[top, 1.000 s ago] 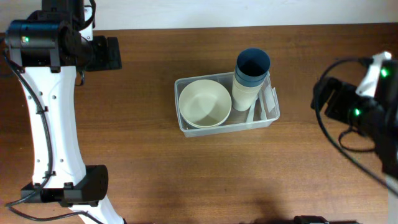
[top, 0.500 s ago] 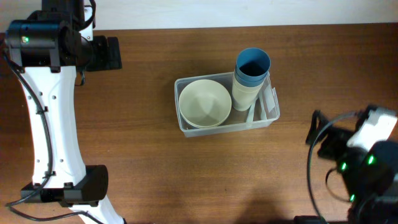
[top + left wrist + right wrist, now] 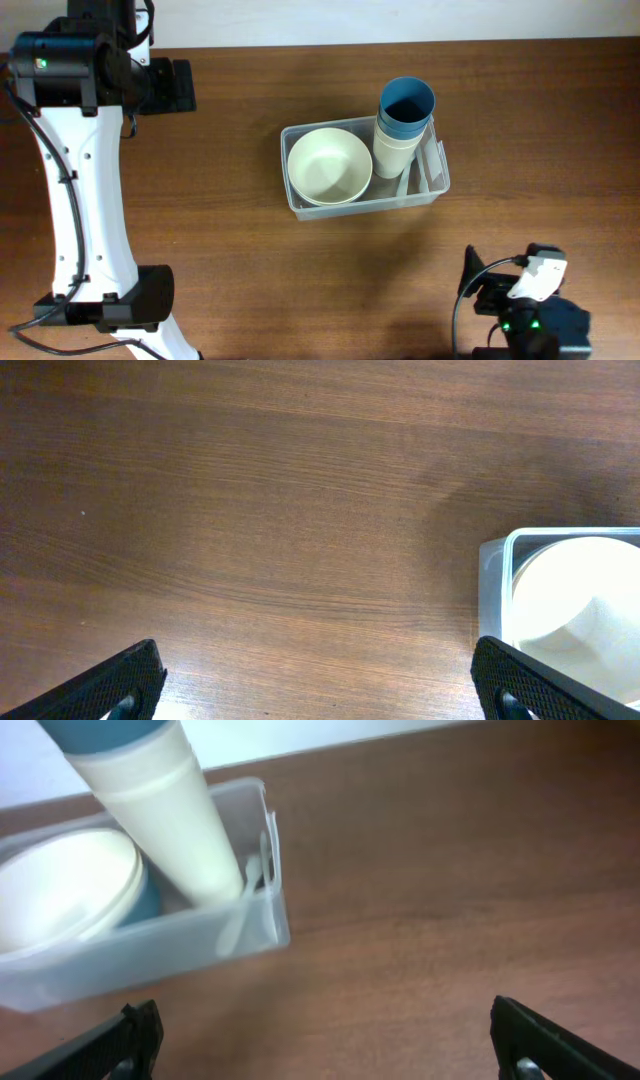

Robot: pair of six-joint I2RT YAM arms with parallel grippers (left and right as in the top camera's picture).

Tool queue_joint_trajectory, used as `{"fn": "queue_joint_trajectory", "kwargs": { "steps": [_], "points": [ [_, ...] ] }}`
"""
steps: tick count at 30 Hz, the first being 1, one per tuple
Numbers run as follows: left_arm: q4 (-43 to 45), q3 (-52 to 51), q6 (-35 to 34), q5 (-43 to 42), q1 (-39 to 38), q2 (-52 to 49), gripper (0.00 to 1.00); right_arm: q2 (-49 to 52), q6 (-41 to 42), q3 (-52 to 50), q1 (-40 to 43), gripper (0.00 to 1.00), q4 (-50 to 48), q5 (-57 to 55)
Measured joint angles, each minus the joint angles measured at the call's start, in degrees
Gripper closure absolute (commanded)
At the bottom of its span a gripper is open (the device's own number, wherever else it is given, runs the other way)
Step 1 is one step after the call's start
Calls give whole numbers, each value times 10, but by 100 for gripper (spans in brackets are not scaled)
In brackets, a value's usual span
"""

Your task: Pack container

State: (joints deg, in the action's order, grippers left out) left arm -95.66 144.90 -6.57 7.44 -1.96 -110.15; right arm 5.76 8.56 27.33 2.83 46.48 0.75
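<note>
Container (image 3: 370, 205) mid-table, toward far edge; bowl (image 3: 329, 166) and cup stack (image 3: 403, 125) inside. Open table (image 3: 300, 290) all round, widest near side. Left gripper (image 3: 320, 685) spread wide, empty, far-left of container. Right gripper (image 3: 330, 1040) spread, empty, near-right, well apart.

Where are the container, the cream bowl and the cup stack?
container (image 3: 372, 205), overhead view, on its clear front wall
cream bowl (image 3: 330, 166), overhead view, on its inside bottom
cup stack (image 3: 406, 103), overhead view, inside the blue top cup
</note>
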Motion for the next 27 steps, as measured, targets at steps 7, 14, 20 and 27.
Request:
{"fn": "queue_joint_trajectory", "kwargs": {
  "steps": [7, 14, 20, 27],
  "points": [
    [0, 0, 0, 0, 0, 0, 0, -37, 0, -81, 0, 1, -15, 7],
    [0, 0, 0, 0, 0, 0, 0, -37, -1, -126, 0, 1, -28, 7],
    [0, 0, 0, 0, 0, 0, 0, -48, -2, -148, 0, 1, -35, 8],
    [0, 0, 0, 0, 0, 0, 0, -49, -2, -164, 0, 1, -35, 8]
  ]
}}
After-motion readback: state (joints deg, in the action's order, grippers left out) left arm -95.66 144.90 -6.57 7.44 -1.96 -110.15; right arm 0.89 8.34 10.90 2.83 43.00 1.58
